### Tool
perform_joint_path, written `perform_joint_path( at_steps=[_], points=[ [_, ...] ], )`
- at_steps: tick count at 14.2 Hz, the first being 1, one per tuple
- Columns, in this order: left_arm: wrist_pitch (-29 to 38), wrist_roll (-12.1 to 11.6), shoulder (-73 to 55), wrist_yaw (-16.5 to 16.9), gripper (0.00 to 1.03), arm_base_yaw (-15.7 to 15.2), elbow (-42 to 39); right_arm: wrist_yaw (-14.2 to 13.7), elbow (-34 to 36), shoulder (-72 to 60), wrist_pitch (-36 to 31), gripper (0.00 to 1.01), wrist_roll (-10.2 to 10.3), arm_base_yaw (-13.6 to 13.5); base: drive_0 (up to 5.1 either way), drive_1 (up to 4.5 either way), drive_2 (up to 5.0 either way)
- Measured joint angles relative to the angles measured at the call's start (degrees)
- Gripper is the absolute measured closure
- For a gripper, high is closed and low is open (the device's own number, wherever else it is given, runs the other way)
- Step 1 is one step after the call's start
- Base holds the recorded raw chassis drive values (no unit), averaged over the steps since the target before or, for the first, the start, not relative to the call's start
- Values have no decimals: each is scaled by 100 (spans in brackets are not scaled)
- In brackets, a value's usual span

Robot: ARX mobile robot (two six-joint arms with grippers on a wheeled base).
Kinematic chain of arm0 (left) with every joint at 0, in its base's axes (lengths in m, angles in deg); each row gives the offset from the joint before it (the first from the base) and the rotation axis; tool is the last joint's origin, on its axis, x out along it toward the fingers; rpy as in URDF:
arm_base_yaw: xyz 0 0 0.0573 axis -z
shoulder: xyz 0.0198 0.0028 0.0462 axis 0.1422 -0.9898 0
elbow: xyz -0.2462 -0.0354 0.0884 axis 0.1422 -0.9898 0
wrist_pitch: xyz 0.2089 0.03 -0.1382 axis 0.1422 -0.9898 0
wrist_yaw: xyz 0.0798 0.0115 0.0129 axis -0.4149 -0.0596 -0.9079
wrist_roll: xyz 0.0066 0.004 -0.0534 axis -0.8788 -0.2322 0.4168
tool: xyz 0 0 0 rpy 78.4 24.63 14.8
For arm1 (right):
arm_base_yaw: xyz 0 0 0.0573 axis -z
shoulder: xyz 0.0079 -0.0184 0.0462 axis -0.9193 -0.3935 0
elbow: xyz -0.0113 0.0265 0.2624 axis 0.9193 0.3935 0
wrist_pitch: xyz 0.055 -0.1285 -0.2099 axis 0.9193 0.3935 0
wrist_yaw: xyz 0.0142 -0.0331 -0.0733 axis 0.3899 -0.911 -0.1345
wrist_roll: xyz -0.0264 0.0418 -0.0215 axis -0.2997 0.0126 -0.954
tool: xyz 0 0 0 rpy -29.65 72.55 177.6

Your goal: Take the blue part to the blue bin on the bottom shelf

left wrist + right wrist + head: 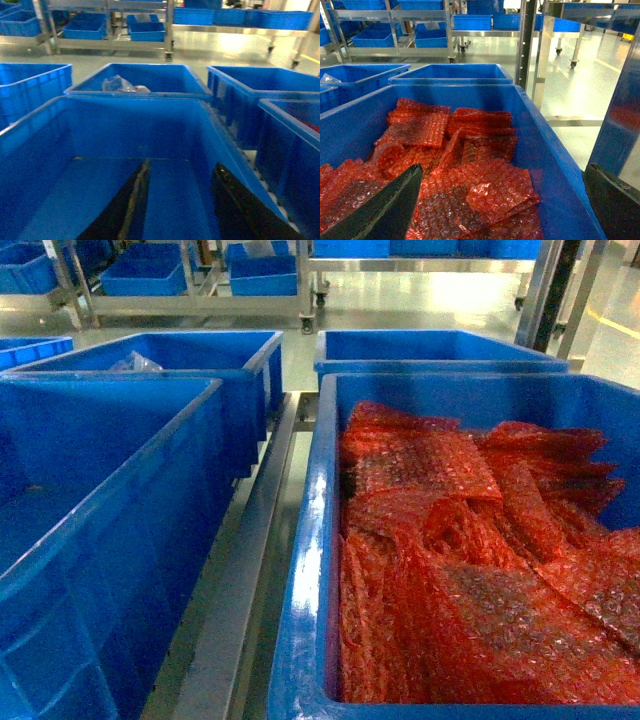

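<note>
Bins crowd the steel rack. Left tool, fingers apart, hangs over the bare floor of the near left blue bin. Behind it another bin holds clear plastic. Right tool, fingers apart, hovers above red bubble-wrap bags filling the right bin. No blue part is visible.

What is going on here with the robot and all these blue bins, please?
Nothing is being held yet. The right end effector hangs open over a blue bin full of red bubble-wrap bags. The left end effector is closing over a neighbouring bin that looks empty. No blue part can be made out, so the pick has not started.
</note>
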Motion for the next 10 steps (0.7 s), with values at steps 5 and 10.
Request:
perform_joint_path(
  at_steps=[5, 10],
  points=[
    [-634, -20, 1119, 223, 101, -273, -498, 0, 0, 0, 2, 3, 0, 0, 0, 0, 0],
    [-1078, -20, 1993, 221, 101, -275, -890, 0, 0, 0, 0, 3, 0, 0, 0, 0, 0]
  ],
)
